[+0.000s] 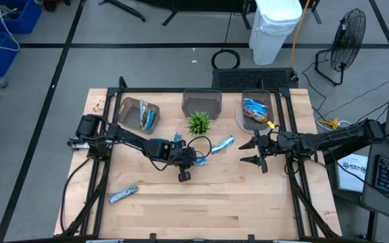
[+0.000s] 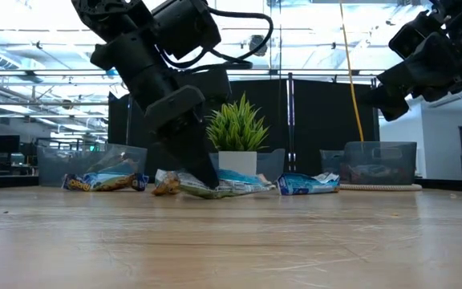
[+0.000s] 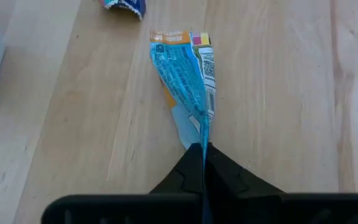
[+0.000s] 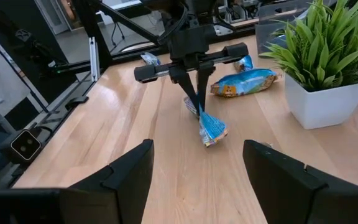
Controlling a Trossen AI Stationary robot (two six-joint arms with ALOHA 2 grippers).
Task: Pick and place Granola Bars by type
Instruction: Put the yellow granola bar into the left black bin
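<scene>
My left gripper [image 1: 193, 159] is at the table's middle, just near of the small green plant [image 1: 198, 122], and is shut on a blue-and-white granola bar [image 3: 185, 81]. My right gripper [image 1: 259, 152] hovers open to its right, above the table and near of the right bin. Loose bars lie flat on the wood: one [image 1: 223, 143] between the two grippers, one [image 1: 177, 138] left of the plant, one [image 1: 123, 195] toward the near left. More bars sit in the left bin [image 1: 140, 113] and the right bin [image 1: 256, 111]. My left gripper pinches the blue bar's flattened wrapper end [image 3: 199, 134] between its two shut fingers [image 3: 185, 171]. The fingers come from above, slanting down, and lie along the bar. The bar tilts down from the hold, and its other end [image 4: 214, 132] rests on the table.
A dark middle bin [image 1: 202, 103] stands at the far edge between the other two. The plant in its white pot [image 4: 322, 102] stands close behind the held bar. Bare wood [image 1: 215, 202] stretches across the near half of the table.
</scene>
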